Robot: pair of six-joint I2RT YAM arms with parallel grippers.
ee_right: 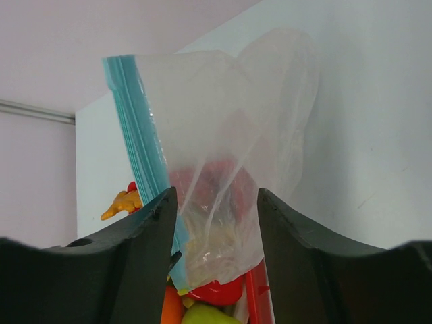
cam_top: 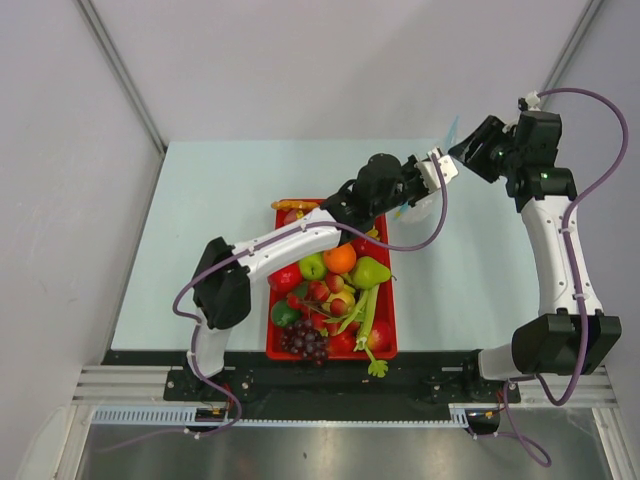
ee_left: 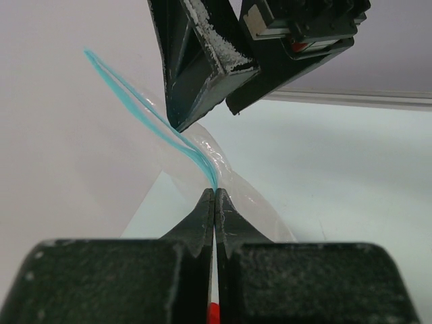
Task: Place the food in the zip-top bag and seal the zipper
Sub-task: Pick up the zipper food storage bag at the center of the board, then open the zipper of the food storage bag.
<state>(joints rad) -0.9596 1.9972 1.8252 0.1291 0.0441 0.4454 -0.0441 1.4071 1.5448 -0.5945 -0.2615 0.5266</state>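
The zip-top bag [ee_right: 223, 135] hangs in the air above the table's far right, clear and crinkly, and I cannot tell whether anything is inside it. My left gripper [ee_left: 214, 194] is shut on its teal zipper [ee_left: 145, 111], pinching the strip at one end. In the top view the left gripper [cam_top: 443, 166] is beside the right gripper [cam_top: 466, 150]. My right gripper [ee_right: 216, 202] is open, its jaws standing either side of the bag without closing on it; the zipper [ee_right: 135, 128] runs past its left finger. The food [cam_top: 335, 290] lies heaped in the red tray [cam_top: 391, 325].
The heap holds an orange [cam_top: 340, 258], a green pear [cam_top: 371, 271], a green apple [cam_top: 312, 266] and purple grapes [cam_top: 306, 340]. A green toy [cam_top: 377, 367] hangs over the tray's near edge. The pale table [cam_top: 460, 290] is bounded by white walls at the back and sides.
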